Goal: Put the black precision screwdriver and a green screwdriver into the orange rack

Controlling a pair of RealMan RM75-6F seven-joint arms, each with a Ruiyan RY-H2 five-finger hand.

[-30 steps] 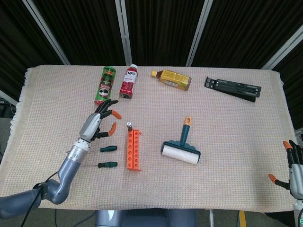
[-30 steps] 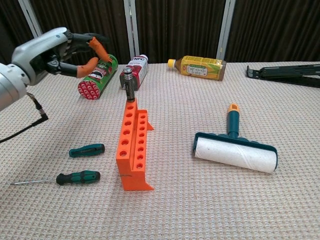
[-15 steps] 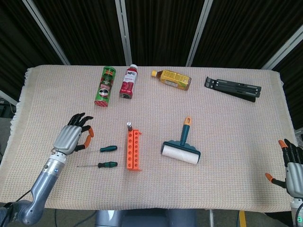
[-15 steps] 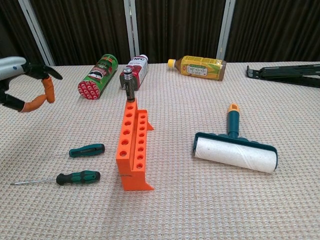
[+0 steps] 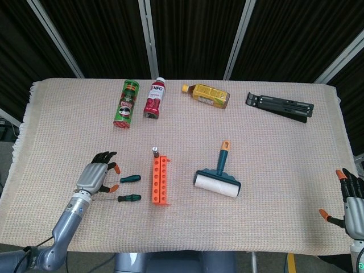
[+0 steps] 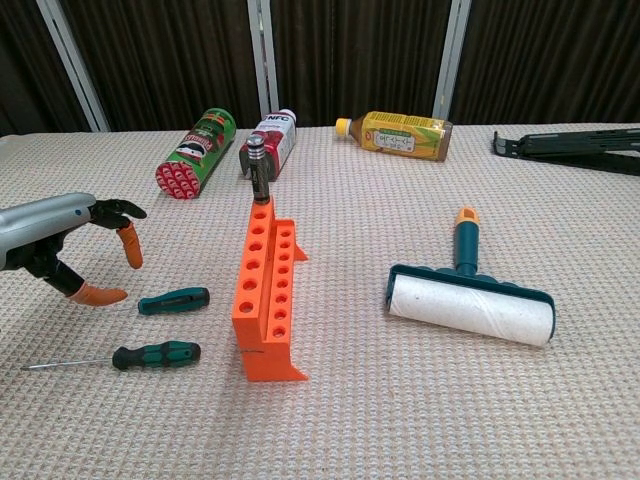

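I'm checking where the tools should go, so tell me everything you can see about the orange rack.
The orange rack looks like bright moulded plastic: a long, narrow block with two stepped rows of round holes on top and small feet flaring at its ends. It stands upright on the woven cloth, lengthwise away from the chest camera. A black precision screwdriver stands upright in its far end hole; the other holes look empty. Two green screwdrivers lie apart to its left. Neither hand touches it.
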